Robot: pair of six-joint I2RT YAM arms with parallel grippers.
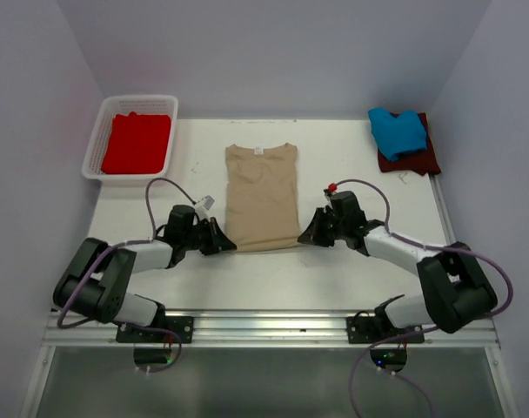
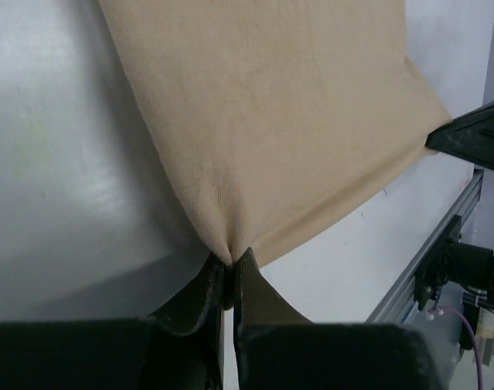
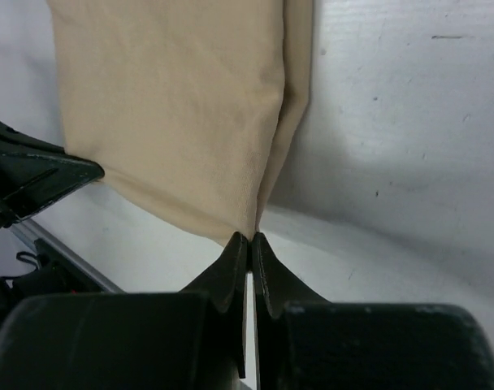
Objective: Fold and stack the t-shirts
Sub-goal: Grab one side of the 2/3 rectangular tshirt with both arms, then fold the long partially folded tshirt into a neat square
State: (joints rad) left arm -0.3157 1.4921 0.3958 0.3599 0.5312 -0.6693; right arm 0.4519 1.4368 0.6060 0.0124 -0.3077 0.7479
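The tan shirt [image 1: 262,197] lies flat in the middle of the table [image 1: 334,270]. The left gripper [image 2: 231,262] pinches its near left corner, and the right gripper [image 3: 249,241] pinches its near right corner. The red shirt [image 1: 137,142] sits in the white basket [image 1: 92,152]. The blue shirt [image 1: 398,132] lies on the maroon shirt [image 1: 425,161].

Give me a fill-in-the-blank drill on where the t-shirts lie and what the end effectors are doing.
1. The left end effector and the right end effector are each shut on a near ____ of the tan t-shirt.
2. The red t-shirt lies ____ the white basket.
3. The blue t-shirt rests ____ the maroon t-shirt.
Missing words: corner; inside; on.
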